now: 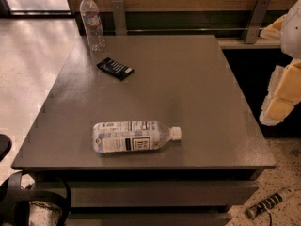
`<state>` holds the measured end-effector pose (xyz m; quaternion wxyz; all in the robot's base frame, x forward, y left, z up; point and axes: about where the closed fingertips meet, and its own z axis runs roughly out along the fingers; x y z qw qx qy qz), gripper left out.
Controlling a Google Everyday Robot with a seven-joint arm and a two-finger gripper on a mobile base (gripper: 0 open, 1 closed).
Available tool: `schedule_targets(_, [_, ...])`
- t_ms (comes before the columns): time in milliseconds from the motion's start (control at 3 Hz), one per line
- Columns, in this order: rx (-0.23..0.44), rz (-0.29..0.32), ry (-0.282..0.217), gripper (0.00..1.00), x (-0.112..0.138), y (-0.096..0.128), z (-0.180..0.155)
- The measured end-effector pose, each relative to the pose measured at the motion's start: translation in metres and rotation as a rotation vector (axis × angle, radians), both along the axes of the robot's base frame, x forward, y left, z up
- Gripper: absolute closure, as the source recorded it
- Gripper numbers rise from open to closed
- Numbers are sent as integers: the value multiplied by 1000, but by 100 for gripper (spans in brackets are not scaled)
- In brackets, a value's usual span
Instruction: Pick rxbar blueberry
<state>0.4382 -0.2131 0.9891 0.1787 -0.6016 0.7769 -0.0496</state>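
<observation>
The rxbar blueberry (115, 68) is a small flat bar in a dark wrapper with white lines. It lies on the grey table (188, 88) at the back left, just in front of an upright water bottle. My gripper (281, 94) shows as a white and pale yellow shape at the right edge of the view. It hangs beyond the table's right side, far from the bar, and holds nothing that I can see.
An upright clear water bottle (92, 22) stands at the table's back left corner. Another clear bottle (134, 136) lies on its side near the front edge. A wooden wall with a rail runs behind. Black cables (28, 201) lie at the bottom left.
</observation>
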Motion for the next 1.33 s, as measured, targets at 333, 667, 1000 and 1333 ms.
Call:
schedule_targets(333, [4,-3,-7,0,2,0,1])
schedule_targets(667, [27,-20,-43,0,10,1,3])
schedule_targets(1000, [114,-100,-84,0,30,6,-4])
schedule_targets(1333, [292,-232,-117,0,57,24,-21])
